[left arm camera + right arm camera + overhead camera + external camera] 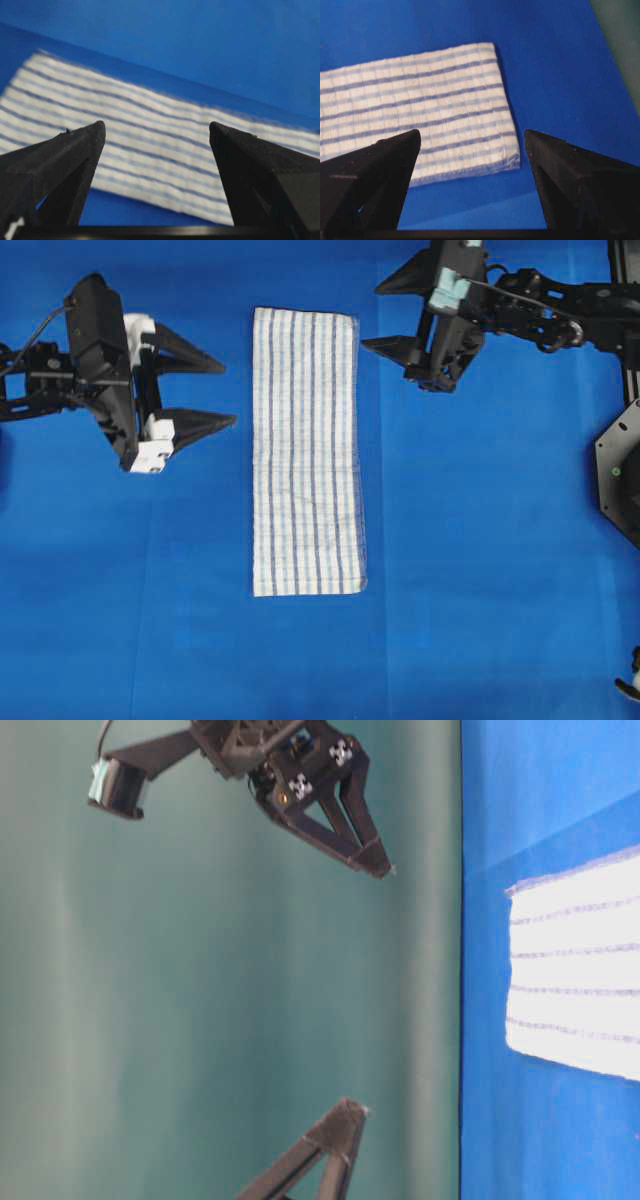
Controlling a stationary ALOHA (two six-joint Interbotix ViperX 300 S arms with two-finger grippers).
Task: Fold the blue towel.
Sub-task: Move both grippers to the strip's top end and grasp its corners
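Counter (480,620) — covered edge to edge in a plain solid-blue sheet; in the table-level view a green backdrop (230,980) stands behind it.

Blue towel (305,452) — white woven cloth with thin dark-blue and paler stripes, lying flat in the middle of the counter as a long narrow rectangle, long side running top to bottom of the overhead view. Edges look straight. Nothing touches it.

Left arm — comes in from the left edge of the overhead view. Left hand (218,392) points toward the towel's upper left long edge, near it but apart. Jaws stand wide, nothing between them. Left wrist view: both black fingers (65,155) frame the striped cloth, the cloth lies beyond them, blurred.

Right arm — enters from the upper right of the overhead view. Right hand (385,312) sits just off the towel's upper right corner, clear of the cloth. Jaws wide apart, empty. Right wrist view: the towel's corner and short hemmed edge (465,170) lie between and beyond the two finger tips. Table-level view shows this hand raised, off the counter.
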